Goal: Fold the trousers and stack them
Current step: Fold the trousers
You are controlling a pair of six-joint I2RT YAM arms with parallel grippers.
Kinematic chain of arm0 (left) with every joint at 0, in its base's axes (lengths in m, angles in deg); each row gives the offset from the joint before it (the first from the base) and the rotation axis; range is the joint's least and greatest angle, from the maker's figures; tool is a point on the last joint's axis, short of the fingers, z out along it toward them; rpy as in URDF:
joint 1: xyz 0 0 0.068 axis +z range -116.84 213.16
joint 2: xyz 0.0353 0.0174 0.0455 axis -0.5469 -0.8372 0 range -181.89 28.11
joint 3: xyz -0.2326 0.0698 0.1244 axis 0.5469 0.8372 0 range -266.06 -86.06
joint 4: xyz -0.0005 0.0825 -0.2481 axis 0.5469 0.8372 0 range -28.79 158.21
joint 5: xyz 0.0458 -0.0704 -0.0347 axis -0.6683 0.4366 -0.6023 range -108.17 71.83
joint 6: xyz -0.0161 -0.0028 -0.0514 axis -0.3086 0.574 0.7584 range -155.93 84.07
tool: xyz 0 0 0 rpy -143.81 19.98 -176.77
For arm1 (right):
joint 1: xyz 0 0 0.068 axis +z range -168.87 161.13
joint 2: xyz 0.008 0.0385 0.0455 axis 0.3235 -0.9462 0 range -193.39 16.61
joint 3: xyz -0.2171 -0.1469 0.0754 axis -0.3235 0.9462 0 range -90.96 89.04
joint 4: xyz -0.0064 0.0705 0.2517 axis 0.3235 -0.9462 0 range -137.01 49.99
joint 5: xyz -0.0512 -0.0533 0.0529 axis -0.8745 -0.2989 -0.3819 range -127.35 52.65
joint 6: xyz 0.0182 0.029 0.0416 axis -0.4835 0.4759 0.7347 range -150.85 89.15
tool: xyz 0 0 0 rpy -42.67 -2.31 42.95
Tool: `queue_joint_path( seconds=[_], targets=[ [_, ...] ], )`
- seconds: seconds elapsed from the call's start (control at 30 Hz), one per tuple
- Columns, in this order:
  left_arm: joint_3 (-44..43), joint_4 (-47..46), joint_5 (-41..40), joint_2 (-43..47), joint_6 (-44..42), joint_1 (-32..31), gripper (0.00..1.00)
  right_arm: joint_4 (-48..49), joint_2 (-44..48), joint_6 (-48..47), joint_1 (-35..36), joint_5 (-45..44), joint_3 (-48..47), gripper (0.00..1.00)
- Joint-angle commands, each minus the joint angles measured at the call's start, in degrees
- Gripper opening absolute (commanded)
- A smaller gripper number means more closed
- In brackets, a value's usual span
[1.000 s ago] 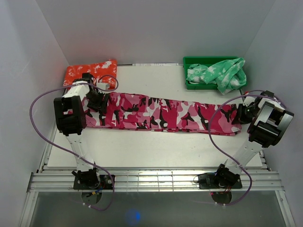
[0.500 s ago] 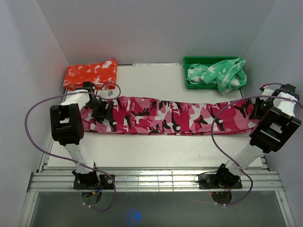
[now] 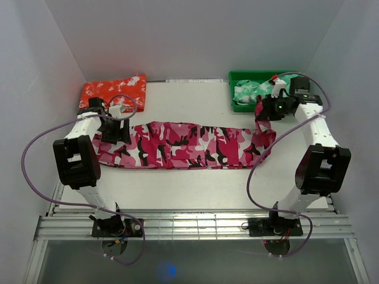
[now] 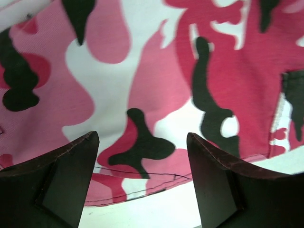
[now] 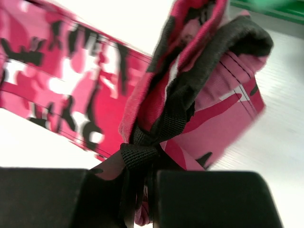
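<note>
We see the trousers (image 3: pixel 189 145) stretched from left to right across the middle of the white surface (image 3: pixel 195 183), pink camouflage with black and white patches. Most of their length lies flat. The right end is off the surface, raised and turned back toward the left. Our right hand (image 3: pixel 262 112) is clamped tight on that raised end, up beside the near left corner of the green bin (image 3: pixel 237 76). In the right wrist view the cloth is bunched into thick folds, pinched between the two black fingers (image 5: pixel 213 199) of that hand (image 5: pixel 142 175), with the rest of the trousers trailing away to the left below it. Our left hand (image 3: pixel 114 131) sits over the left end of the trousers with its fingers spread wide and nothing between them. In the left wrist view the two fingers (image 4: pixel 66 185) of this hand (image 4: pixel 142 142) stand well apart above the flat cloth, just by its stitched hem; we cannot tell whether they touch it. An orange-red garment (image 3: pixel 113 92) with white splotches lies folded at the far left corner. A green and white garment (image 3: pixel 251 92) is heaped in the bin at the far right.
</note>
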Motion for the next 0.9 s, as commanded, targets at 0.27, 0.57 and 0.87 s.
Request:
queue_joint_path(
  seconds=[0.27,0.57,0.87],
  targets=[
    [2.97,-4.19,1.54,-2.53,4.76,1.38,0.84,14.80,-8.22,22.72,24.83,-3.12,-0.45,0.08],
    [12.81,-8.41,1.54,2.04,7.40,1.38,0.84,14.45,-13.24,29.67,38.01,-10.59,-3.88,0.08],
    [19.58,-10.26,3.21,4.07,10.56,1.38,0.84,13.30,-13.23,35.38,43.20,-20.01,-4.06,0.08]
  ],
)
